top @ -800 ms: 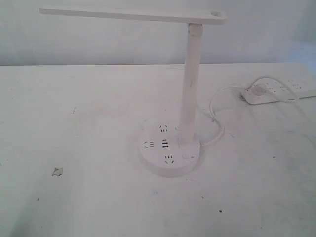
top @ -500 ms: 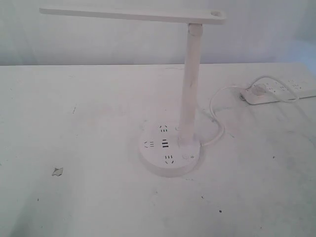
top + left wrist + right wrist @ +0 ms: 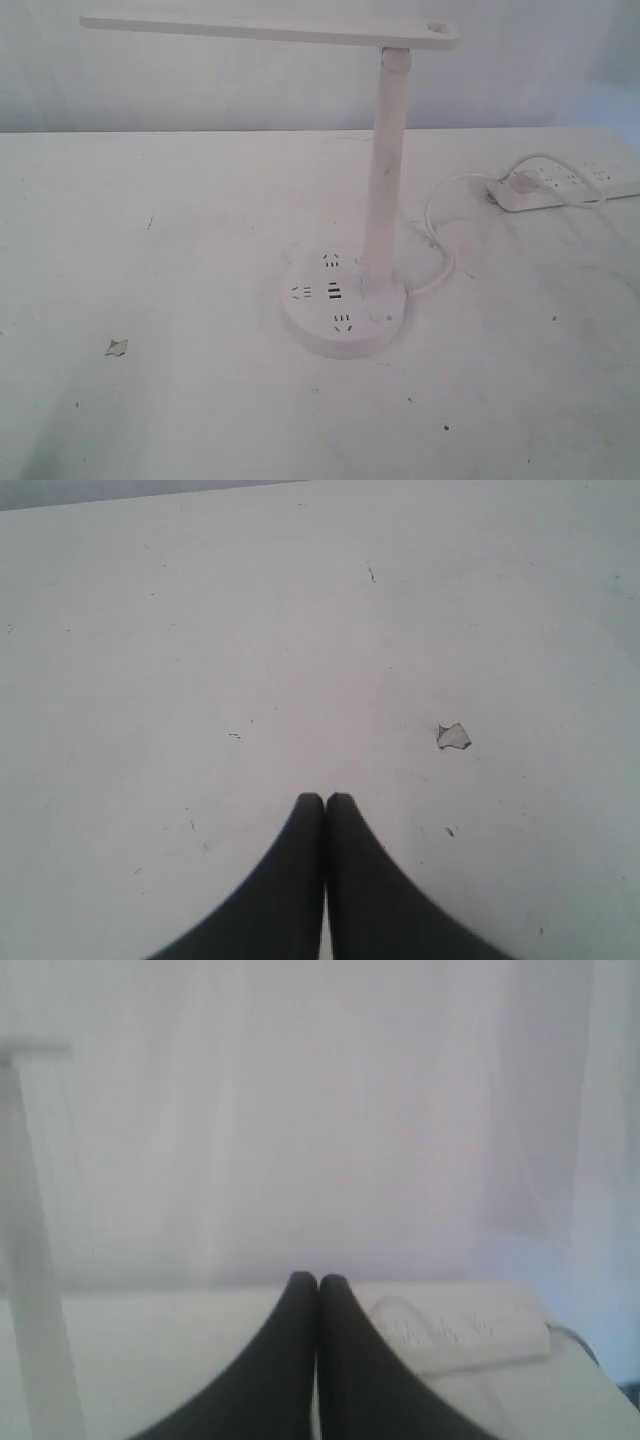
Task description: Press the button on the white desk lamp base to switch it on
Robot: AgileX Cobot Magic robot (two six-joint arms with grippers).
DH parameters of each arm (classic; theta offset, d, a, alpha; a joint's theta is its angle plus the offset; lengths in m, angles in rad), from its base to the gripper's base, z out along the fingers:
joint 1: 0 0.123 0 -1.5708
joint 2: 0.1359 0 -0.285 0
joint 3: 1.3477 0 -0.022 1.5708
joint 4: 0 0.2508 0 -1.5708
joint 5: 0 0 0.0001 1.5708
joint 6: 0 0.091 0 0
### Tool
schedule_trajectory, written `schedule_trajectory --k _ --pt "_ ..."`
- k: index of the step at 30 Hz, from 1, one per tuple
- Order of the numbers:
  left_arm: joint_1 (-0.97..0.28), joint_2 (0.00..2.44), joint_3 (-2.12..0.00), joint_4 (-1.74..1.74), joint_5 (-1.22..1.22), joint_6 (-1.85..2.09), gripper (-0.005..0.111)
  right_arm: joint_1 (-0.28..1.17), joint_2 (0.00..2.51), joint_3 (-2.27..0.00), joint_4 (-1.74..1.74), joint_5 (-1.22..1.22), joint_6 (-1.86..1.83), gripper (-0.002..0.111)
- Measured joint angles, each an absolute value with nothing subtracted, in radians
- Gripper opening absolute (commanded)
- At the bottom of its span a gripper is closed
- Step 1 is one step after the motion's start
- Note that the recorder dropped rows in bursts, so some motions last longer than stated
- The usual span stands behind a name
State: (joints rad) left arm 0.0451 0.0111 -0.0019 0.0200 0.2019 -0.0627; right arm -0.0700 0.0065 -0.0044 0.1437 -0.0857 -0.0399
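Note:
The white desk lamp base (image 3: 341,311) is a round disc in the middle of the table, with socket holes, dark USB ports and a slim post (image 3: 384,170) rising from it. The small round button (image 3: 378,320) sits on the disc's near right part, beside the post's foot. Neither gripper shows in the exterior view. My left gripper (image 3: 324,798) is shut with nothing in it, over bare tabletop. My right gripper (image 3: 318,1280) is shut on nothing too, aimed over the table toward the power strip (image 3: 462,1332); the post (image 3: 30,1250) shows blurred at that view's side.
A long white power strip (image 3: 567,187) lies at the back right, with a white cable (image 3: 437,232) curving to the lamp. The horizontal lamp head (image 3: 265,29) overhangs the table. A small chip mark (image 3: 116,347) (image 3: 453,737) is on the tabletop at left.

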Motion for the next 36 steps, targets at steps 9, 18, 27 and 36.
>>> schedule_trajectory --k 9,18,27,36 --pt "0.045 0.011 -0.002 0.020 0.202 -0.063 0.000 -0.070 0.067 -0.039 0.627 -0.351 0.289 0.000" --pt "0.045 0.011 -0.002 0.020 0.202 -0.063 0.000 -0.070 0.698 -0.373 0.512 0.113 0.269 0.000" --pt "0.045 0.011 -0.002 0.020 0.202 -0.063 0.000 -0.070 1.419 -0.599 1.083 0.624 -0.565 0.000" --pt "0.045 0.011 -0.002 0.020 0.202 -0.063 0.000 -0.070 1.803 -0.760 1.580 0.950 -1.148 0.000"
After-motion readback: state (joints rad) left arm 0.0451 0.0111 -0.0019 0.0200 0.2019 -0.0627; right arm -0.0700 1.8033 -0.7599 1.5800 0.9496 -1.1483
